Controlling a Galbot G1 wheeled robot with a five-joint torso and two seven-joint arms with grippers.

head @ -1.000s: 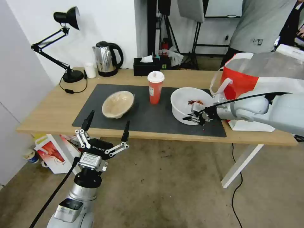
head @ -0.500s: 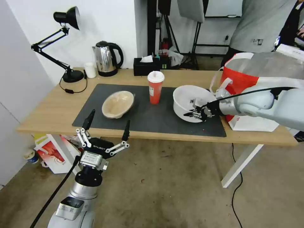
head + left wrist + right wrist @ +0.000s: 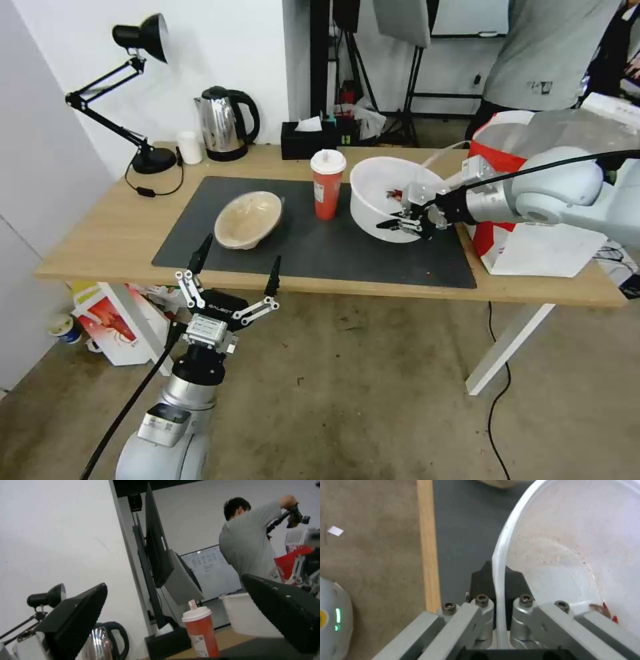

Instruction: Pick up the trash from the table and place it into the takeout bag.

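My right gripper (image 3: 400,223) is shut on the rim of the big white bowl (image 3: 380,193), which hangs tilted above the dark mat (image 3: 300,247) with red scraps inside. The right wrist view shows that rim (image 3: 498,562) pinched between the two fingers. The red cup with a white lid (image 3: 327,183) stands upright mid-mat, just left of the bowl. The beige bowl (image 3: 248,219) rests tilted on the mat's left part. The red-and-white takeout bag (image 3: 527,193) stands at the table's right end, behind my right arm. My left gripper (image 3: 235,267) hangs open in front of the table's near edge.
A steel kettle (image 3: 223,123), a small white cup (image 3: 191,147), a black desk lamp (image 3: 127,87) and a black tissue box (image 3: 307,139) line the table's back. A smaller red-and-white bag (image 3: 113,320) sits on the floor under the left end. A person stands behind the bag.
My right gripper has lifted the white bowl off the mat, raising and tilting it toward the cup. My left gripper has sunk slightly toward the table edge.
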